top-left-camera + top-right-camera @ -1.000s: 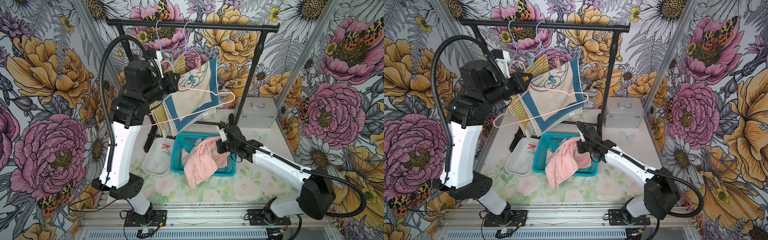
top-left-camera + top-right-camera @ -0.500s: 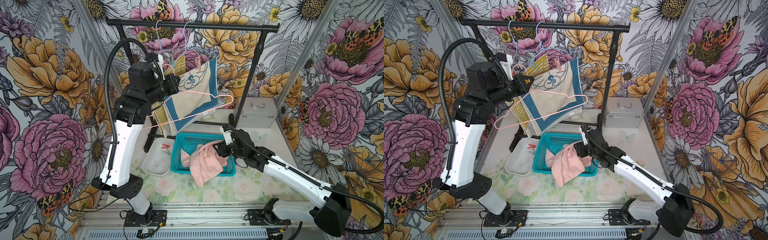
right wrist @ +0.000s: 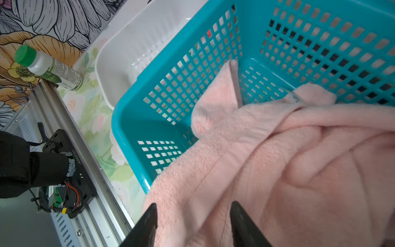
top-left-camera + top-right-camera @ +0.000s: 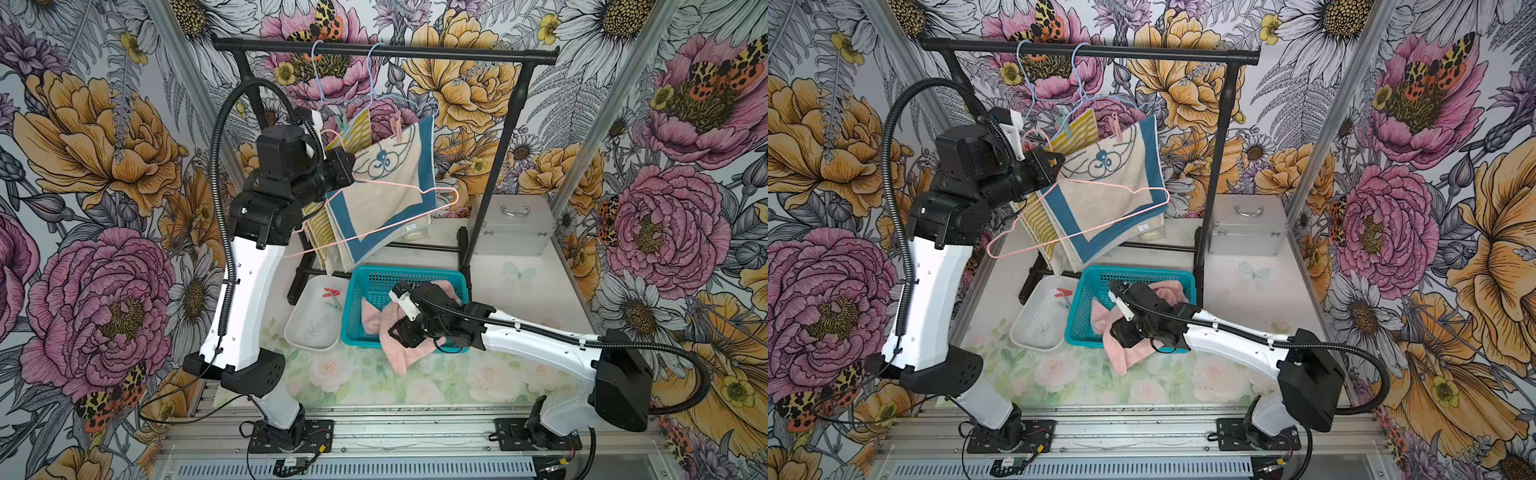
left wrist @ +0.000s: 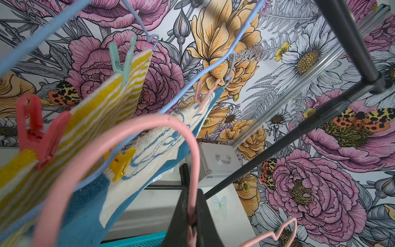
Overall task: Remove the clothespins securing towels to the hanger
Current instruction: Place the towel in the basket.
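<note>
Your left gripper is clamped on the pink hanger, which lies tilted mid-frame in both top views, long axis lower left to upper right. The left arm stands tall, wrist toward frame right. Four pins grip two towels upper centre, handles upward. Your right gripper, jaws apart on a low outstretched right arm, hovers over the pink towel draped across the basket rim.
</note>
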Robot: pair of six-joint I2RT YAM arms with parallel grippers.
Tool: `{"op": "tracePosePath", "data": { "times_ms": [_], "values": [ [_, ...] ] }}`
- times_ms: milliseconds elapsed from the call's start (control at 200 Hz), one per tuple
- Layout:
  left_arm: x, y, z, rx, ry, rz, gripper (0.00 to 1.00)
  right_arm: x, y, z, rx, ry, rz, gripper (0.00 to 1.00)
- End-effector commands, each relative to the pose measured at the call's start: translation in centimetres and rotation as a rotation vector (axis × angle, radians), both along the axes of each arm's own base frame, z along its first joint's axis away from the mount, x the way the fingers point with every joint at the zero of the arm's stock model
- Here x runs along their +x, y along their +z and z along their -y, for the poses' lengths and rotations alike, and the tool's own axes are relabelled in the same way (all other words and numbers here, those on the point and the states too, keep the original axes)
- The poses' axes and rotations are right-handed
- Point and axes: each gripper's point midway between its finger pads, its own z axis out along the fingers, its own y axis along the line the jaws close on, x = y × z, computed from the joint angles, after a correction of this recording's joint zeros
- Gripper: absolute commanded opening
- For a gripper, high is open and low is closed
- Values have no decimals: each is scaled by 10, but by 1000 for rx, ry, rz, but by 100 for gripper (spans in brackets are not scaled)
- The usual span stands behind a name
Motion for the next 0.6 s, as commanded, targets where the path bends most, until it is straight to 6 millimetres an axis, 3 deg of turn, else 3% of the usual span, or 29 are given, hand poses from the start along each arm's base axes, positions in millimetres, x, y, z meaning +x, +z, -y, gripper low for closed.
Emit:
{"op": "tracePosePath", "data": {
  "times_ms": [0,280,590],
  "values": [
    [-14,21,-7,-34,-5,55,0,2,-4,-18,22,13,-55,53],
    [-18,20,-9,-39,-10,57,0,33,-39,-35,-1,-40,-169,44],
    [-25,26,-13,-43,-4,71,0,88,-53,-32,-16,-132,-166,41]
  ]
}}
